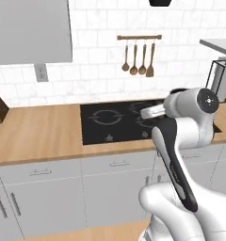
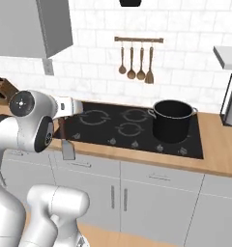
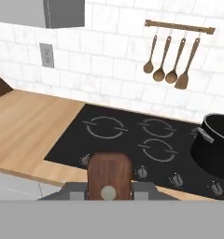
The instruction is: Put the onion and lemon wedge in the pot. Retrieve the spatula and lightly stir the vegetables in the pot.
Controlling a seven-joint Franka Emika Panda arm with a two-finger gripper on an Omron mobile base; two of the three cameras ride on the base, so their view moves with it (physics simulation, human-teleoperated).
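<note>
At the front edge of the desk (image 2: 219, 159), off the left front corner of the cooktop (image 2: 132, 128), the end effector (image 2: 63, 126) is closed on a brown wooden tool that I take to be the spatula (image 2: 67, 148). In the right base view it hangs roughly upright from the jaws, handle up and flat blade down, and the blade shows in front of the desk's front edge. In the hand view the same wood sits between the finger tips of the end effector (image 3: 109, 186) as a broad rounded slab, the spatula (image 3: 109, 170) seen nearly end-on.

From there the pot (image 2: 172, 120) lies to the right and a little farther in, across the whole width of the cooktop, on its right-hand burners. In the hand view the pot (image 3: 215, 149) is at the right edge, well apart from the tool. Its mouth is open and faces up, but the inside is too dark to tell whether the onion and the lemon wedge are in it.

My judgement is that the coming move is a long sideways carry to the right, keeping the blade above the rim, then a drop straight down into the pot.

Beyond, on the tiled wall, a rack (image 3: 179, 26) carries four wooden utensils.
</note>
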